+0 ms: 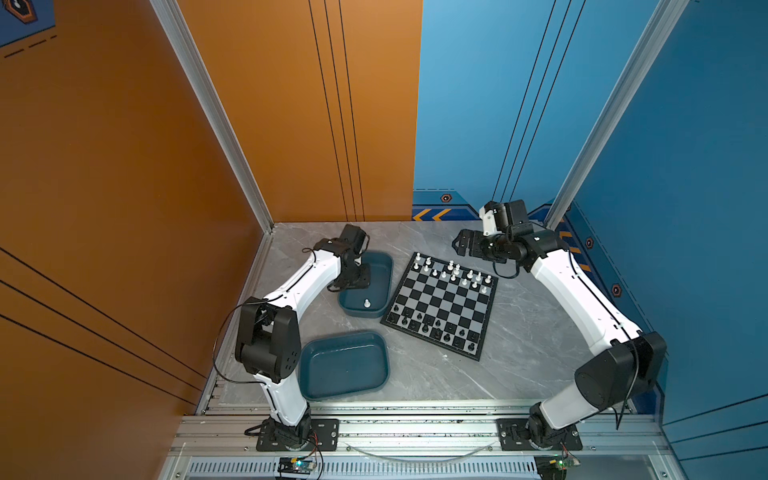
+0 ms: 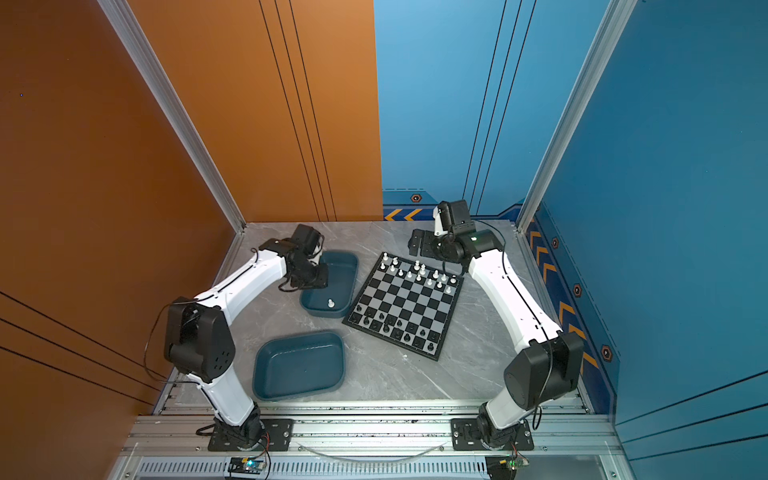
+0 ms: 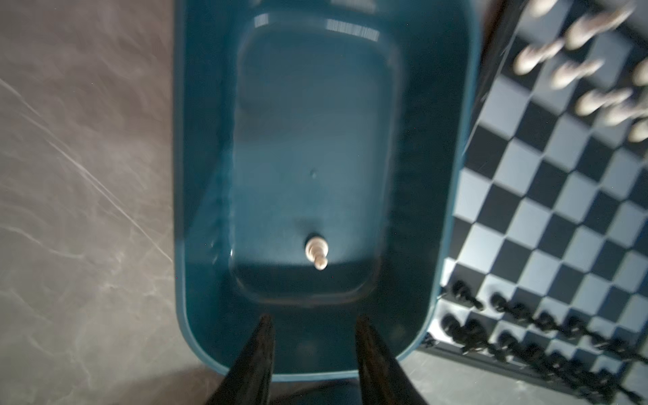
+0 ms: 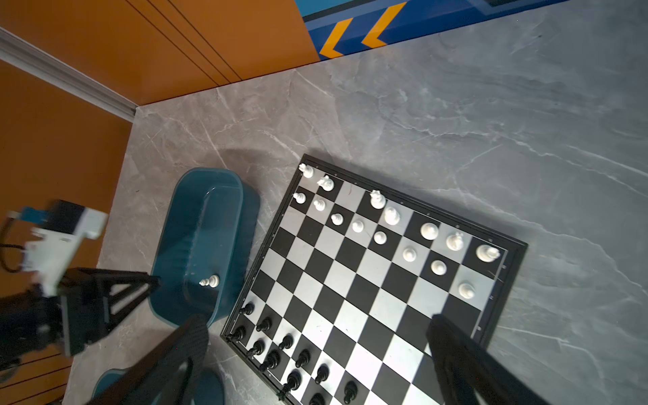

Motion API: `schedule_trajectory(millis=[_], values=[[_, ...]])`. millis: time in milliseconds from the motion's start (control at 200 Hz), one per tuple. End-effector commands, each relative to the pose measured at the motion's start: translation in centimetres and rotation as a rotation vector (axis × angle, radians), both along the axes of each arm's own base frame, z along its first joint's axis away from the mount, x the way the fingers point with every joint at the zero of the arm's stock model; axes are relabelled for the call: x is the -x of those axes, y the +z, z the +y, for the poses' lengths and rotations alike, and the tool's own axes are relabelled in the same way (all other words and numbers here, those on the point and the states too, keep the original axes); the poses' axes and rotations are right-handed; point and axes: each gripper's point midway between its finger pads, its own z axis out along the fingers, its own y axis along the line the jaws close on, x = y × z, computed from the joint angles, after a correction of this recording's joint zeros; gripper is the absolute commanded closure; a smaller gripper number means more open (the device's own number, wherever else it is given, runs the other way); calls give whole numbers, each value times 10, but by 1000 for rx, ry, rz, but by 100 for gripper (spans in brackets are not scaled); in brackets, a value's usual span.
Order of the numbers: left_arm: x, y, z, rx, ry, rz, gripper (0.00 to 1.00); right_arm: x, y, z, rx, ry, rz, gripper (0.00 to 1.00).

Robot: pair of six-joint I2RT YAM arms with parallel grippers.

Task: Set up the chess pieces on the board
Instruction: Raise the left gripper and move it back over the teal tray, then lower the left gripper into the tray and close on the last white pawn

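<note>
Nearly done. See small plastic chess pieces (image 4: 429, 230) ranked at both ends of black-and-silver chequered board (image 1: 442, 305); one white piece (image 3: 316, 250) remaining, upright in farther teal tray (image 3: 203, 175). Over that tray, left claw (image 3: 314, 321) part-spread, empty; right claw (image 4: 315, 319) wide apart, empty, off board's far corner.

Grey marble table (image 1: 519, 353): board (image 1: 442, 305), far tray (image 1: 376, 278), near tray (image 1: 345, 365)

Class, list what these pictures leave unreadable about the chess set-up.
- Small white plastic chess pieces: motion-blurred in the left wrist view, kinds unreadable.
- Small black plastic chess pieces: too small in both top views to name.
- Left end effector: jaws lost against its dark wrist in both top views.
- Nearer teal plastic tray: cut off by the right wrist view's edge.
</note>
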Motion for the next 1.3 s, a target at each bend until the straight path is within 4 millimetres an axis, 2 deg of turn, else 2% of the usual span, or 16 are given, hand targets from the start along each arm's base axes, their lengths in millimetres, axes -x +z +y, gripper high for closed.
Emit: schedule_trajectory(millis=[0, 110, 245, 561, 946, 1056, 1297], values=[[11, -8, -7, 5, -52, 17, 59, -4, 14, 17, -17, 27, -29, 0], [13, -21, -9, 14, -45, 35, 54, -2, 15, 24, -8, 30, -31, 0], [12, -36, -11, 27, -49, 55, 54, 3, 13, 24, 11, 21, -24, 0], [0, -64, -11, -13, -61, 96, 61, 13, 14, 13, 41, -21, -29, 0], [-13, -63, -15, -3, -64, 86, 67, 20, 13, 0, 57, -52, -28, 0], [-13, -63, -14, -7, -61, 89, 71, 20, 12, -1, 55, -53, -27, 0], [-6, -63, -11, -19, -56, 98, 72, 21, 10, -2, 55, -50, -19, 0]])
